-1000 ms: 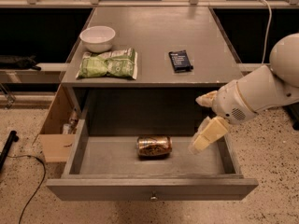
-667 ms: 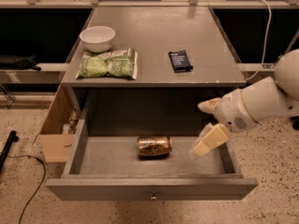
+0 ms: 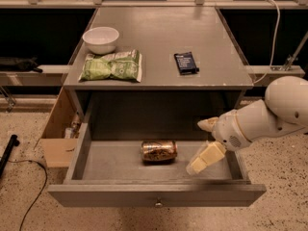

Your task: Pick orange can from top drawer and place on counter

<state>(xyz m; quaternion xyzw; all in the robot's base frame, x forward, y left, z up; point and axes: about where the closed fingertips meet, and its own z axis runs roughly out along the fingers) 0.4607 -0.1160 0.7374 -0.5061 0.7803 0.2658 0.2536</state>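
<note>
Orange can (image 3: 159, 150) on its side in open top drawer (image 3: 144, 194). Just right of the can, not touching: gripper (image 3: 196, 147), spread wide, holding nothing.

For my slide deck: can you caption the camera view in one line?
Open tool poised over the top drawer, beside but clear of the orange can lying inside, below the counter.

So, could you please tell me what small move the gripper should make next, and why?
Probably ease the gripper left and slightly down toward the orange can. The can lies on its side in the middle of the open top drawer, untouched. The gripper hangs open over the drawer's right end, apart from the can, so closing that gap seems the natural step before any grasp.
</note>
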